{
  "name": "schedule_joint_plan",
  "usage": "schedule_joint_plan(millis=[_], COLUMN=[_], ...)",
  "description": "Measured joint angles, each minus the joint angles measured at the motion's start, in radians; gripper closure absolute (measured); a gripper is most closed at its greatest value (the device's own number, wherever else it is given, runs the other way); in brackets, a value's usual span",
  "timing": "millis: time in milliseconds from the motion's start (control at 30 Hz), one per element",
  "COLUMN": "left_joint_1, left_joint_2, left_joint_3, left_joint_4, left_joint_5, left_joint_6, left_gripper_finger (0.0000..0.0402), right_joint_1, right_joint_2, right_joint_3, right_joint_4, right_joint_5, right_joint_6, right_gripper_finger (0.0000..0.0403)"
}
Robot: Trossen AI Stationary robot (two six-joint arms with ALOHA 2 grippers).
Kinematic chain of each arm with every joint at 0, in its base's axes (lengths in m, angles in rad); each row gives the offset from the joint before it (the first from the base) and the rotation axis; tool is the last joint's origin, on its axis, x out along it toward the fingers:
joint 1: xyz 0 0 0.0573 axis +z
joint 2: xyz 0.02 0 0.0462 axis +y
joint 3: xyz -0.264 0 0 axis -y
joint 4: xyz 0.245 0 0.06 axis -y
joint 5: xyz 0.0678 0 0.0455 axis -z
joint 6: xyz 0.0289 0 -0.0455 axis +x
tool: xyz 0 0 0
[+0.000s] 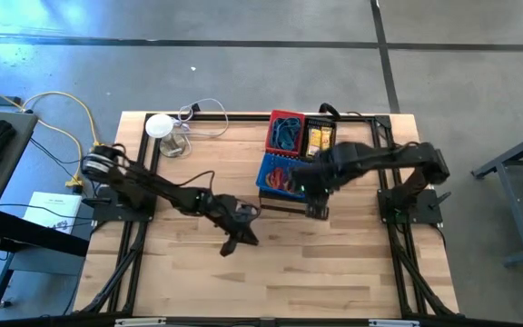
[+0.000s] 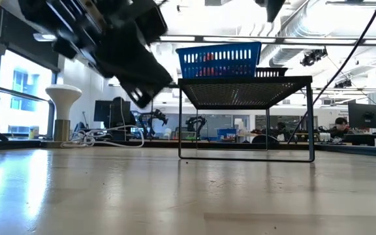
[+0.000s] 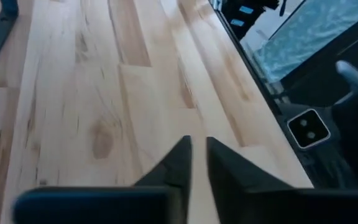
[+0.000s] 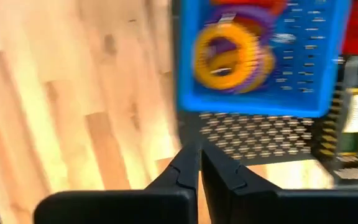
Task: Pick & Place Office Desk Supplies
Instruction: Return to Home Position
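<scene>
Far left on the table (image 1: 334,272), the white round object (image 1: 159,125) with its cable (image 1: 202,113) is seen. Only the low view shows it as a standing stalk with a flat top.

The left gripper (image 1: 234,243) is held over bare wood at table centre, well apart from the baskets. Its wrist view shows the fingers (image 3: 178,163): a narrow slit between them, nothing held.

Right of centre, toward the far edge, three baskets are seen from above. The blue basket (image 1: 275,173) sits nearest, with the red basket (image 1: 286,132) and the black basket (image 1: 320,138) side by side just beyond it. The long axes of the red and black baskets run near to far. The low view shows that the blue basket rests up on a black perforated shelf (image 2: 243,91), its broad side running left to right. The red basket cannot be made out there.

The contents are shown by the high view and the right wrist view. An orange coil ring (image 4: 225,56) lies flat on a purple ring (image 4: 263,62) inside the blue basket, openings up. Yellow packets (image 1: 319,141) fill the black basket; which way they point cannot be told.

The right gripper (image 1: 317,211) is placed at the shelf's near edge, just right of the blue basket. Its fingers (image 4: 182,171) are pressed together, nothing between them.
</scene>
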Motion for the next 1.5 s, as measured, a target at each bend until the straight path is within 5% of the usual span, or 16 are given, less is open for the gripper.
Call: schedule_joint_plan(millis=[100,267,500,833,1000,1267,1500], left_joint_1=[-0.038,-0.106,-0.174,-0.099,-0.037,0.07,0.104], left_joint_2=[-0.076,-0.259,-0.546,-0.899,-0.984,-1.043,-1.14], left_joint_3=[0.0,0.0,0.0,-0.001,-0.033,-0.175,-0.286], left_joint_4=[-0.079,-0.321,-0.508,-0.808,-0.883,-0.861,-0.841], left_joint_5=[-0.061,-0.152,-0.16,-0.347,-0.261,-0.224,-0.196], left_joint_6=[0.002,0.002,0.1,0.226,0.337,0.288,0.328], left_gripper_finger=[0.0393,0.0401,0.0401,0.0401,0.0401,0.0401,0.0401], right_joint_1=[0.068,0.174,0.298,0.285,0.198,-0.011,-0.04], right_joint_2=[0.0,-0.06,-0.265,-0.726,-0.91,-1.024,-1.024], right_joint_3=[0.0,-0.003,-0.138,-0.808,-1.17,-1.619,-1.839], right_joint_4=[0.0,0.0,0.099,0.697,1.181,1.795,2.078], right_joint_5=[-0.002,0.01,0.232,0.194,0.028,-0.206,-0.176], right_joint_6=[0.025,0.082,0.156,0.108,-0.114,-0.243,-0.174], right_gripper_finger=[0.04,0.04,0.04,0.04,0.04,0.04,0.04])
